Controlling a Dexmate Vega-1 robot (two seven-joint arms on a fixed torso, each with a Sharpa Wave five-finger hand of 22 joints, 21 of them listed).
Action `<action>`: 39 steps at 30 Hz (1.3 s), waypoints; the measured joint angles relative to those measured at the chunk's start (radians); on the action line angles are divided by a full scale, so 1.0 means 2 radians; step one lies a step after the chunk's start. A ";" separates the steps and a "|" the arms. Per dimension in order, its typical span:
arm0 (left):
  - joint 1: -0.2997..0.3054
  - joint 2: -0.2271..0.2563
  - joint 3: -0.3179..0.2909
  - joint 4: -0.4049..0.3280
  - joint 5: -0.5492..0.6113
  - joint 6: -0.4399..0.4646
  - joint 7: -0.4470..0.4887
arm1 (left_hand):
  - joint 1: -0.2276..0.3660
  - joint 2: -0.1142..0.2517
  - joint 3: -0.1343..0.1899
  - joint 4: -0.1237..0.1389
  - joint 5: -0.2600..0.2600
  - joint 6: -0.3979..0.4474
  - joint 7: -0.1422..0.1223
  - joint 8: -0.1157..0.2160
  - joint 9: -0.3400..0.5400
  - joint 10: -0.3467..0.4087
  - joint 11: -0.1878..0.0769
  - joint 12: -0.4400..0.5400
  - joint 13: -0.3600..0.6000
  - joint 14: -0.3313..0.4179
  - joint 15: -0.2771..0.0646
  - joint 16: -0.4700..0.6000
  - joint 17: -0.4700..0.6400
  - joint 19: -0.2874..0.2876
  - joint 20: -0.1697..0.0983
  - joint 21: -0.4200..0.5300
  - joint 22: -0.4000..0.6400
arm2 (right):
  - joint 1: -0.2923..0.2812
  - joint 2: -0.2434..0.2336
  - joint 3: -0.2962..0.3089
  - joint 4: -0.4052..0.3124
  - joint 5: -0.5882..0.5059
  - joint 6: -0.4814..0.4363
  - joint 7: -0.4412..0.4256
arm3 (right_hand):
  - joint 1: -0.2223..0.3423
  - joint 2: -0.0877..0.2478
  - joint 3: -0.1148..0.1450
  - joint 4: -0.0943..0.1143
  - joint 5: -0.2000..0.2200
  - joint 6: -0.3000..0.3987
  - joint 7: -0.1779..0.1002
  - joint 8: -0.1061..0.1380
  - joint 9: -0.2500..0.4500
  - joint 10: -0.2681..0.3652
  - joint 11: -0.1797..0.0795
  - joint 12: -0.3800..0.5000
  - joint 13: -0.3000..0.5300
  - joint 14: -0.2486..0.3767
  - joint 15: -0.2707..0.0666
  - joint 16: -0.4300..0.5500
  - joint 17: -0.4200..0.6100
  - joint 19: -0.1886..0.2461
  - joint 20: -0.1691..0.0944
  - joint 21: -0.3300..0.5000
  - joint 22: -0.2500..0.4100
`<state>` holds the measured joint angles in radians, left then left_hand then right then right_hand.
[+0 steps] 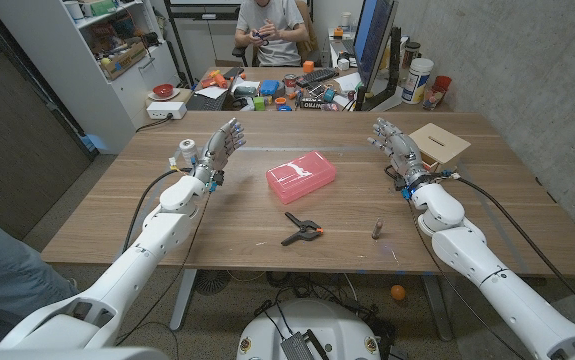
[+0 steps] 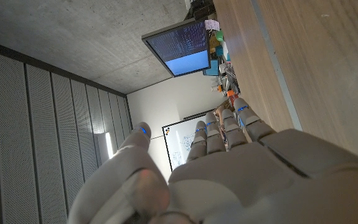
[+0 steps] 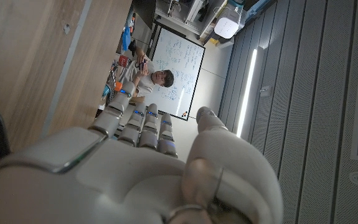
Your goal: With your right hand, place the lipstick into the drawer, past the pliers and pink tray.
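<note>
Taking the pink tray (image 1: 301,177) near the middle of the wooden table (image 1: 167,215) as the landmark, the lipstick (image 1: 376,229) stands as a small dark upright cylinder on the robot's side of the tray and off toward the robot's right, untouched and apart from everything else. The pliers (image 1: 302,229), black with orange tips, lie on the robot's side of the tray too, almost directly in front of it, and the lipstick is just beyond them to the right. The drawer (image 1: 439,143) looks to be the flat tan wooden box on the far right of the tray, close to the table's far edge; I cannot tell from here whether it stands open. The right hand (image 1: 395,146) is raised above the table well to the right of the tray, between lipstick and drawer, fingers spread and pointing level, away from the robot, holding nothing; the right wrist view shows the same, its fingers (image 3: 142,124) straight and apart. The left hand (image 1: 222,148) is raised on the tray's left side, likewise spread and empty, probably parked out of the way since the task belongs to the right arm. The grasp has not begun; the right hand would need to come back toward the robot and down onto the lipstick, a thin thing apt to tip.
</note>
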<state>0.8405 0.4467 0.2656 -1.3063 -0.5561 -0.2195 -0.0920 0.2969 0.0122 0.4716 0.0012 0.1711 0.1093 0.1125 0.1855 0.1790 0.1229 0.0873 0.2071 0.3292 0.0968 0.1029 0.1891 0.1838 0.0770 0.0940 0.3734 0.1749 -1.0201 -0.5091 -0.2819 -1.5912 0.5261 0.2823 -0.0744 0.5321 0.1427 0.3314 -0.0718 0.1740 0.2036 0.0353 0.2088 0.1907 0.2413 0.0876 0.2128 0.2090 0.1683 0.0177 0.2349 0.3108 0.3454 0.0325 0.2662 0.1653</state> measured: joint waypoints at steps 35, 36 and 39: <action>-0.002 0.000 -0.004 0.002 -0.006 0.000 -0.013 | -0.003 0.003 0.001 -0.003 0.000 0.005 0.000 0.000 0.000 0.004 -0.004 0.000 -0.009 0.005 0.001 0.000 0.000 0.002 0.002 -0.008 0.000 | -0.155 -0.117 0.049 -0.172 -0.075 -0.001 -0.062 | 0.002 0.002 0.003 -0.010 0.002 0.024 -0.015 0.005 0.001 0.012 0.001 0.000 -0.002 0.015 0.003 0.003 -0.008 0.031 0.003 0.000 0.002; -0.003 -0.001 -0.004 0.003 -0.007 0.000 -0.014 | -0.003 0.003 0.001 -0.003 0.000 0.005 0.000 0.000 0.000 0.004 -0.004 0.000 -0.009 0.005 0.001 0.000 0.000 0.002 0.002 -0.008 0.000 | -0.156 -0.117 0.050 -0.172 -0.075 -0.001 -0.062 | 0.002 0.002 0.003 -0.010 0.002 0.024 -0.015 0.005 0.001 0.014 -0.001 0.000 -0.002 0.017 0.001 0.003 -0.009 0.032 0.002 0.000 0.002; -0.004 -0.003 -0.003 0.006 -0.007 0.000 -0.015 | -0.003 0.003 0.001 -0.003 0.000 0.006 0.000 0.003 0.000 0.004 -0.004 0.000 -0.009 0.005 0.001 0.000 0.000 0.005 0.005 -0.008 0.000 | -0.166 -0.121 0.056 -0.176 -0.080 0.001 -0.068 | 0.002 0.002 0.003 -0.010 0.002 0.024 -0.015 0.005 0.003 0.017 0.001 0.000 -0.002 0.021 0.003 0.005 -0.009 0.039 0.002 0.000 0.002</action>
<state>0.8318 0.4414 0.2588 -1.2952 -0.5709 -0.2196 -0.1221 0.2913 0.0177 0.4727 -0.0057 0.1711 0.1205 0.1129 0.1925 0.1789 0.1316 0.0786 0.2071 0.3107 0.1065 0.1054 0.1891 0.1837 0.0872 0.1039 0.3580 0.1746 -1.3522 -0.7509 -0.1705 -1.9432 0.3668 0.2834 -0.2112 0.5361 0.1465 0.3368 -0.0913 0.1775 0.2521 0.0054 0.2185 0.1968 0.2752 0.0893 0.2128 0.2046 0.2095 0.0231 0.2444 0.2922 0.4228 0.0375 0.2668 0.1701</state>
